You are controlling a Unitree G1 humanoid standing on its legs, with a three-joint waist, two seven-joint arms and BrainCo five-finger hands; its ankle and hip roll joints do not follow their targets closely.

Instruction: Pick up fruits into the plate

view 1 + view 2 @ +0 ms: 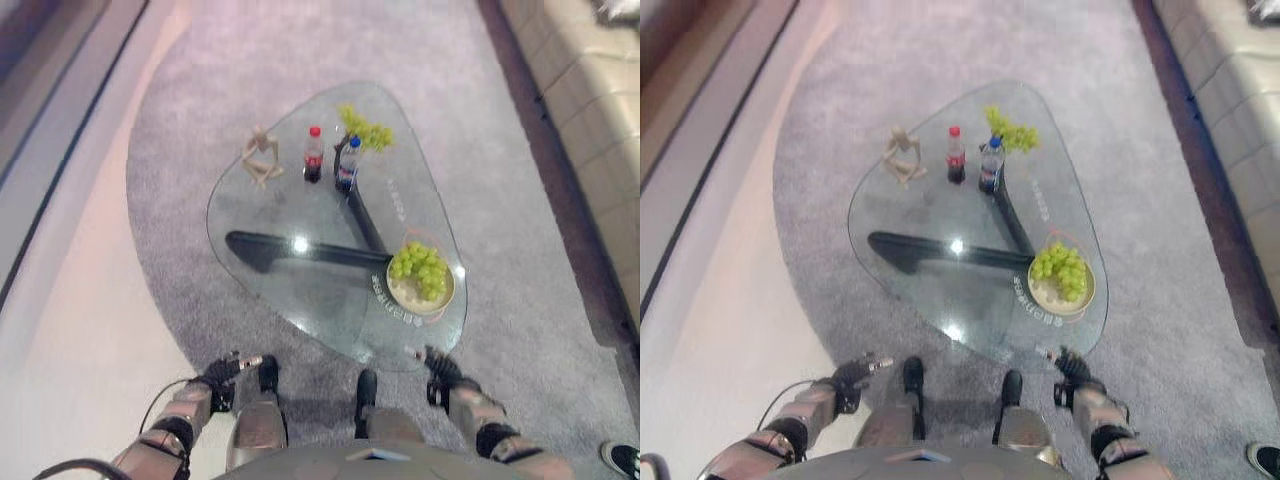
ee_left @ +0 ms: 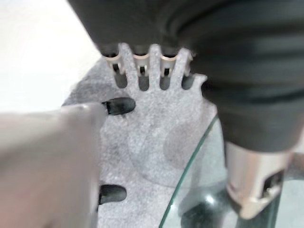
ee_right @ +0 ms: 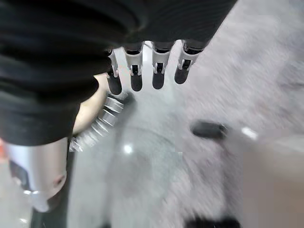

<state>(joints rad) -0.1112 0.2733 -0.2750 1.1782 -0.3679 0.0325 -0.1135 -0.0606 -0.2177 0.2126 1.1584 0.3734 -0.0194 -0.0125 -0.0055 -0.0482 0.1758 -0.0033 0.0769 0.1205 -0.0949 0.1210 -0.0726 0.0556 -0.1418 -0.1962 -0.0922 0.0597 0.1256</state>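
Observation:
A cream plate [image 1: 447, 298] near the right edge of the glass table [image 1: 290, 210] holds a bunch of green grapes [image 1: 420, 268]. A small plant with yellow-green leaves stands at the far end of the table. My left hand [image 1: 228, 371] hangs low, short of the table's near edge, with fingers [image 2: 141, 64] straight and nothing in it. Beside the near right corner, just below the plate, my right hand [image 1: 438, 366] is open too, fingers [image 3: 135, 72] straight and empty.
A cola bottle [image 1: 313, 153], a blue-capped bottle [image 1: 347, 166] and a wooden figurine [image 1: 261, 157] stand at the far side of the table. A grey rug [image 1: 200, 120] lies under it. A sofa [image 1: 600, 110] runs along the right. A person's shoe [image 1: 622, 458] shows at bottom right.

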